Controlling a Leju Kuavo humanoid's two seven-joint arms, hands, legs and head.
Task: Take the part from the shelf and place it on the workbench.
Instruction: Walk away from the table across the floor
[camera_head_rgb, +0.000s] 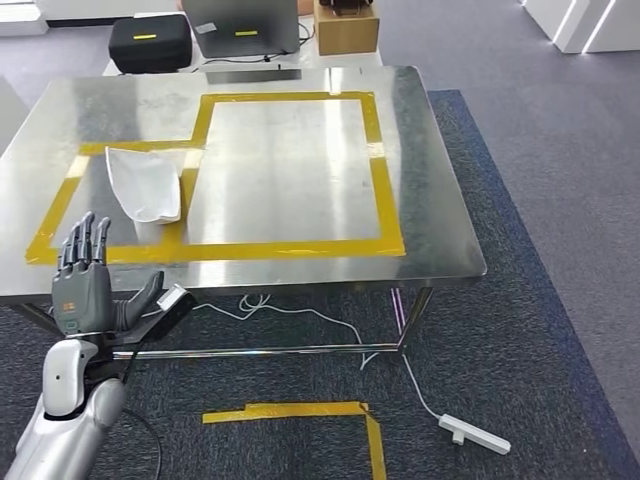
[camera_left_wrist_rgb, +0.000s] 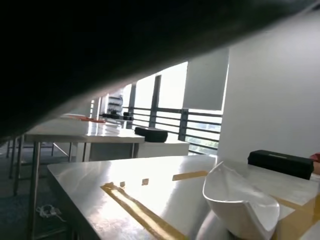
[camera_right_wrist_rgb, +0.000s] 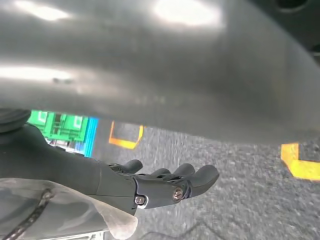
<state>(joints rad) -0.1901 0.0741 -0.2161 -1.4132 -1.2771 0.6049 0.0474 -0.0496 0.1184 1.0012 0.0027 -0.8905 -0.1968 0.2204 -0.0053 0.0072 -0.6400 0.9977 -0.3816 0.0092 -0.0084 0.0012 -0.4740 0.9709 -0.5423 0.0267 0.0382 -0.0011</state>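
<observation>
The white curved part lies on the steel workbench, on the left, across the yellow tape outline. From the left wrist view the part sits close by on the bench top. My left hand is raised at the bench's near left edge, just short of the part, fingers spread and holding nothing. My right hand hangs low over the dark carpet with its fingers stretched out and nothing in them.
A black case, a laptop and a cardboard box stand on a table behind the bench. Cables and a white power strip lie on the carpet under and in front of the bench, beside yellow floor tape.
</observation>
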